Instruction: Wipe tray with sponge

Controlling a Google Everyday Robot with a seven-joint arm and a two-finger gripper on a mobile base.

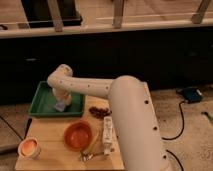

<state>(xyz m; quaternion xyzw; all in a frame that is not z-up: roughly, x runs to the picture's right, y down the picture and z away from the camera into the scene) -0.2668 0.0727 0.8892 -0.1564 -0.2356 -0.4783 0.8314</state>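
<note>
The robot's thick white arm (107,90) reaches out across the light wooden table (52,150) and bends down at its far end into the large shallow green plastic tray (41,102) with the raised sloping rim, which sits at the table's far left corner. The gripper (62,103) hangs inside the tray, close over its floor. A small blue-grey soft sponge (61,106) sits right at the fingertips, on or just above the tray bottom; whether the fingers are clamped on it or merely resting against it, I cannot tell. On the near side of the fingers, outside the tray, stands a round orange bowl (78,134). Just beside the bowl lies a long white remote (107,132). A small orange-filled cup (28,147) sits at the table's near left corner.
</note>
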